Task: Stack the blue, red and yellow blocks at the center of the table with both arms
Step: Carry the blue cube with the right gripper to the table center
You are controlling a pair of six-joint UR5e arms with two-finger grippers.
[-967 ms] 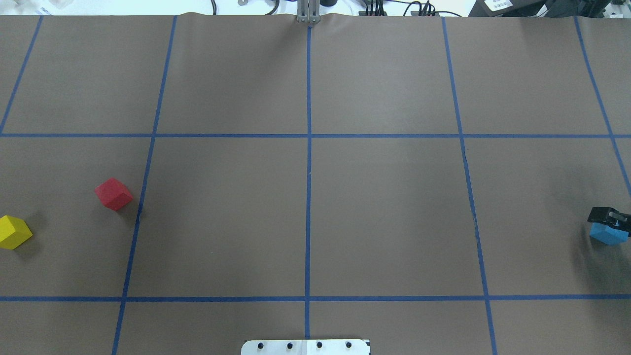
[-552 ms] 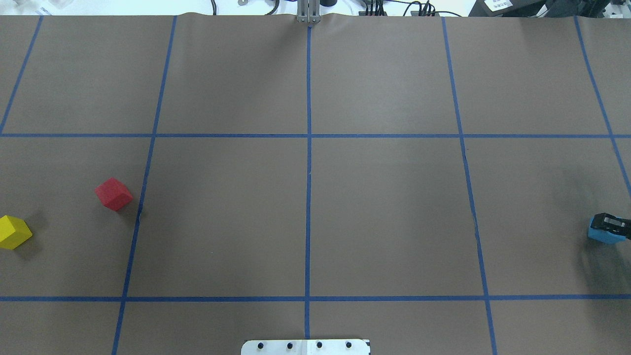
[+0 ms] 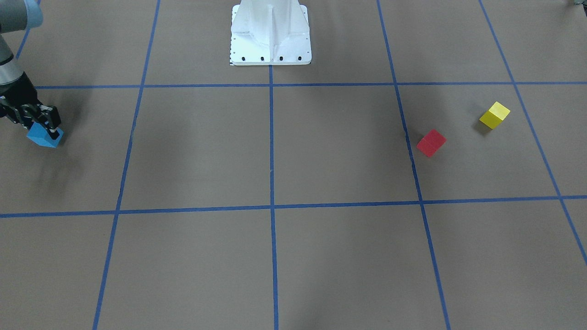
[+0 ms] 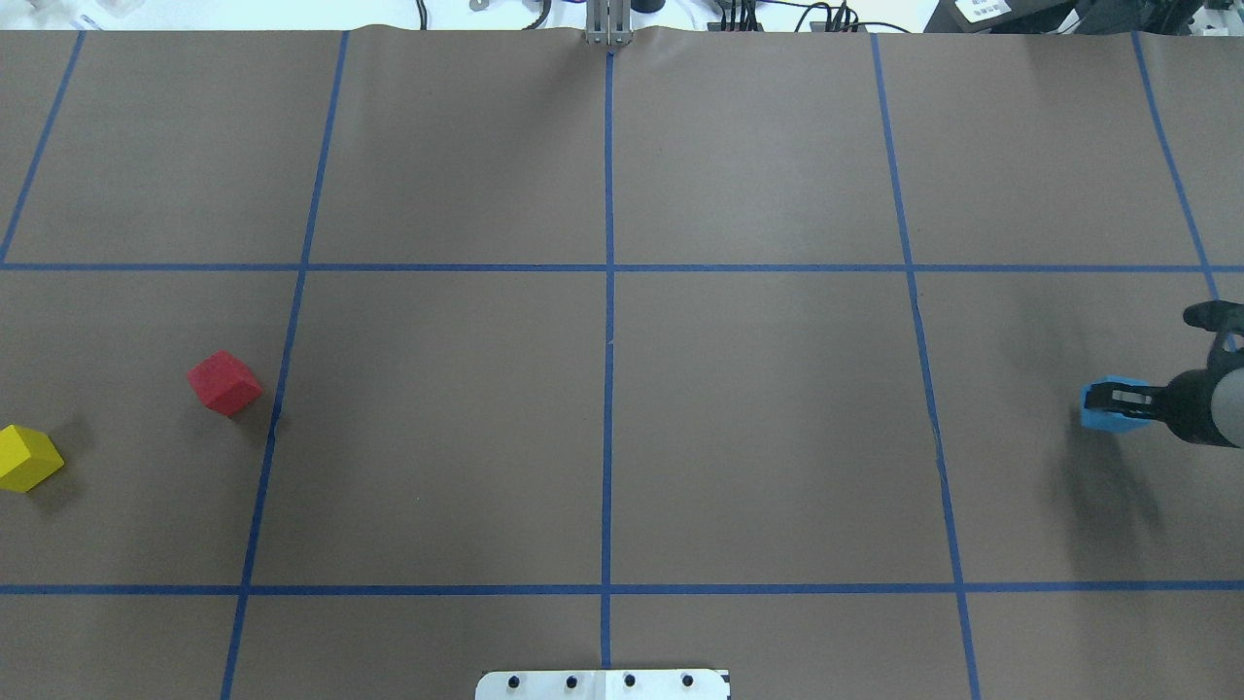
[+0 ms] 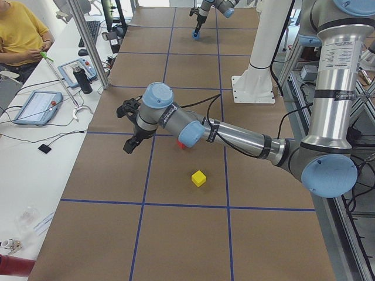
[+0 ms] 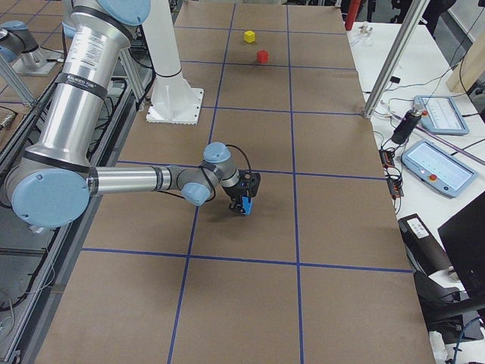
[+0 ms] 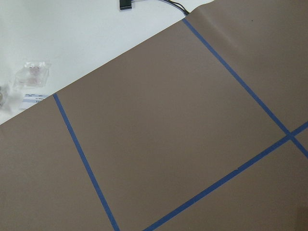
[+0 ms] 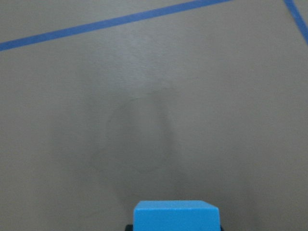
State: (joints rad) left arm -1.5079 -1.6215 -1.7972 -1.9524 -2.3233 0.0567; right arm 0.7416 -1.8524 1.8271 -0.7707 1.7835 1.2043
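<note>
My right gripper (image 4: 1108, 403) is shut on the blue block (image 4: 1096, 420) and holds it above the table's right side; the block also shows in the front view (image 3: 42, 137) and at the bottom of the right wrist view (image 8: 175, 216). The red block (image 4: 224, 383) and the yellow block (image 4: 26, 457) lie apart on the table's left side. My left gripper (image 5: 124, 130) shows only in the exterior left view, in the air beyond the red block; it is open.
The white robot base (image 3: 270, 34) stands at the table's near edge. Blue tape lines (image 4: 608, 340) form a grid on the brown table. An operator (image 5: 20, 29) sits at a side bench with tablets (image 5: 36, 106).
My right gripper has lifted the blue block and carried it leftward, toward the table's centre. The red and yellow blocks have not moved.
</note>
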